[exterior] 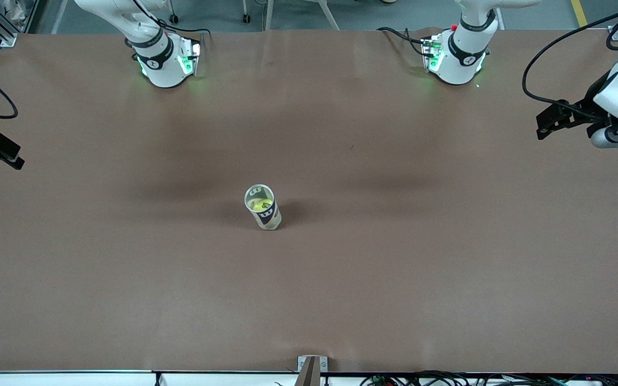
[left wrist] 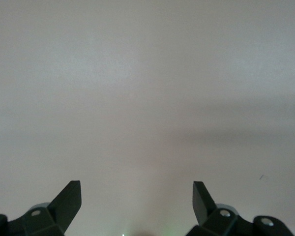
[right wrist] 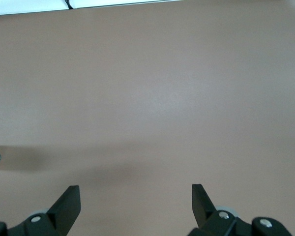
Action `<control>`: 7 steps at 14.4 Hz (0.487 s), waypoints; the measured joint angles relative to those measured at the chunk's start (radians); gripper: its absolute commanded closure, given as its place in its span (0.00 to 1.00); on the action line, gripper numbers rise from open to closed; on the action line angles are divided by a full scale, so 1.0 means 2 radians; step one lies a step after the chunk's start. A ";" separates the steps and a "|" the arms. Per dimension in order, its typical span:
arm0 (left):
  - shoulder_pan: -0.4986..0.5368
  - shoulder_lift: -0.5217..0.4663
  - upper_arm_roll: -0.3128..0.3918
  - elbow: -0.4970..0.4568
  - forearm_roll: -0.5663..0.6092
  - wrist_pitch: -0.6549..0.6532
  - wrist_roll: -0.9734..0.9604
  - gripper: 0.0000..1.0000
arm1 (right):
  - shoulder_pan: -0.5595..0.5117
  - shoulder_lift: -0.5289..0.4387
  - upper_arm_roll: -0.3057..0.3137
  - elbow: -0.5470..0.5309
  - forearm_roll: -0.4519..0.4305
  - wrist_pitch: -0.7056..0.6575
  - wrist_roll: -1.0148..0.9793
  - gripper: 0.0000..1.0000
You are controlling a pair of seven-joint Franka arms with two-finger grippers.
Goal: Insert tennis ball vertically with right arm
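Tennis ball sits inside the clear can, which stands upright near mid-table on the brown table. Right gripper hangs over the right arm's end of the table, fingers spread wide, holding nothing. Left gripper waits over the left arm's end, fingers likewise wide apart and empty.

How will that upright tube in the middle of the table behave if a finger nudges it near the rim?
The tube looks tall for its narrow base, so a nudge near the rim would probably tip it rather than slide it. On its side it would likely roll, being round. The tennis ball already sits inside; it adds little weight, so the tube is probably still light.
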 measured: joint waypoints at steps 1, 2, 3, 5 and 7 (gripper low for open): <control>0.000 0.000 0.000 0.001 0.000 0.000 0.000 0.00 | 0.000 -0.001 0.000 -0.001 0.000 0.000 0.000 0.00; 0.000 0.000 0.000 0.003 0.000 0.000 0.000 0.00 | 0.000 -0.001 0.000 -0.001 0.000 0.000 0.000 0.00; 0.000 0.000 0.000 0.004 0.000 0.000 0.000 0.00 | 0.001 -0.001 0.000 -0.002 0.000 0.000 0.000 0.00; 0.000 0.000 0.000 0.004 0.000 0.000 0.000 0.00 | 0.002 -0.001 0.000 0.000 0.000 0.002 0.000 0.00; 0.000 0.000 0.000 0.005 0.000 0.000 0.000 0.00 | 0.004 -0.001 0.000 0.003 0.000 0.004 0.000 0.00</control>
